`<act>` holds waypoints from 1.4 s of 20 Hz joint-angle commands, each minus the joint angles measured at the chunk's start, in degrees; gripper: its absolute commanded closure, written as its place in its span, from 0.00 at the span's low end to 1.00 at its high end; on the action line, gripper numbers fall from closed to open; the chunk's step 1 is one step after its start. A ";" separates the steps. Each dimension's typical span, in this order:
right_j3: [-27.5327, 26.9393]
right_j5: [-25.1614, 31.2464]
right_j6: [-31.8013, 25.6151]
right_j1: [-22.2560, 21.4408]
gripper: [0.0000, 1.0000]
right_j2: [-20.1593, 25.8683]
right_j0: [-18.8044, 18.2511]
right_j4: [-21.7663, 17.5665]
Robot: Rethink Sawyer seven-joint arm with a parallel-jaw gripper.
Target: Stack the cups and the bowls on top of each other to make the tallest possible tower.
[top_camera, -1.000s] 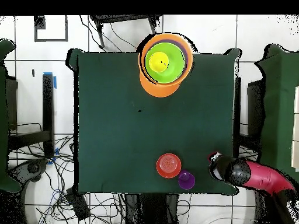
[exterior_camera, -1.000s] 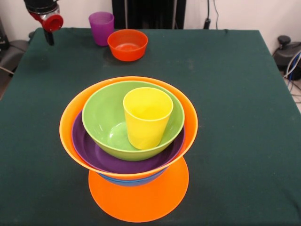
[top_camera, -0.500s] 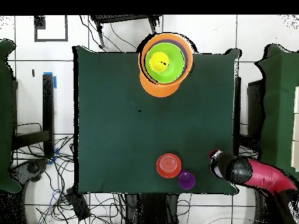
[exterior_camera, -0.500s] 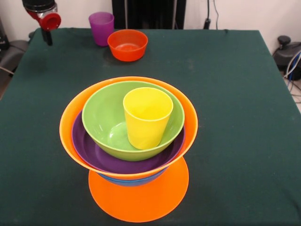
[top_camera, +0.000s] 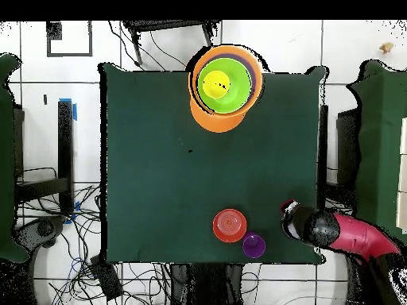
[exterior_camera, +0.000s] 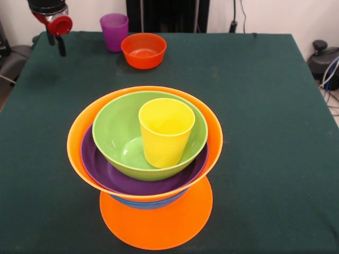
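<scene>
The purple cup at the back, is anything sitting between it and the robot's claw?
Nothing visible does. The gripper hangs over the table's corner, and only bare green cloth lies between it and the purple cup. The small orange bowl sits on the cup's other side, out of the way.

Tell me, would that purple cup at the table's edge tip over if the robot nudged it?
Probably, if nudged high: the purple cup is taller than it is wide. It looks like thin translucent plastic, so likely light and stiff. The small orange bowl close beside it might block a slide that way.

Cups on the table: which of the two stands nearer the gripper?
The purple cup, upright on the cloth beside the small orange-red bowl. The yellow cup sits in the green bowl, far from the gripper.
</scene>
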 commanded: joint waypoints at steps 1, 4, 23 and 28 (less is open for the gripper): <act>1.78 -0.04 0.76 1.28 0.00 4.32 5.40 2.57; 1.15 -1.61 3.96 1.41 0.00 3.36 8.27 3.59; 3.67 -1.21 7.86 -4.47 0.00 -0.84 17.57 13.89; 6.40 -2.65 9.90 -5.52 0.00 -2.32 20.19 16.50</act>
